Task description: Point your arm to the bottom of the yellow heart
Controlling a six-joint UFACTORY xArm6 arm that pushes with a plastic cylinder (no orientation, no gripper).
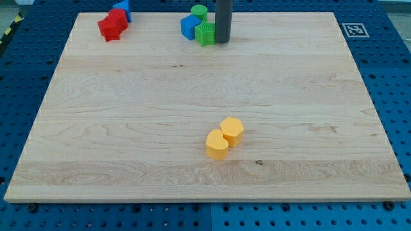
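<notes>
- Where the pale wooden board (128, 128) comes nearest the view's bottom, two yellow blocks are seen just right of its centre line, touching one another.
- The lower-left one, a yellow heart-like block (216, 144), is set against a yellow hexagonal block (232, 129) at its upper right; the heart outline can only loosely be made out.
- The blue perforated table (392, 77) is seen around the board, and a black-and-white marker tag (354, 29) is fixed at the board's top right corner.
- At the view's top, the dark straight rod is seen standing upright, with my tip (222, 42) resting just right of a green star-like block (205, 33), close to touching it.
- A blue cube-like block (189, 27) is placed left of that green block, and a green cylindrical block (199, 11) behind them.
- No claw is carried by the rod, so nothing is gripped.
- At the top left, a red star-like block (112, 25) is seen touching another red block behind it, with a blue block (122, 8) behind that.
- My tip is kept well apart from the yellow heart-like block.
</notes>
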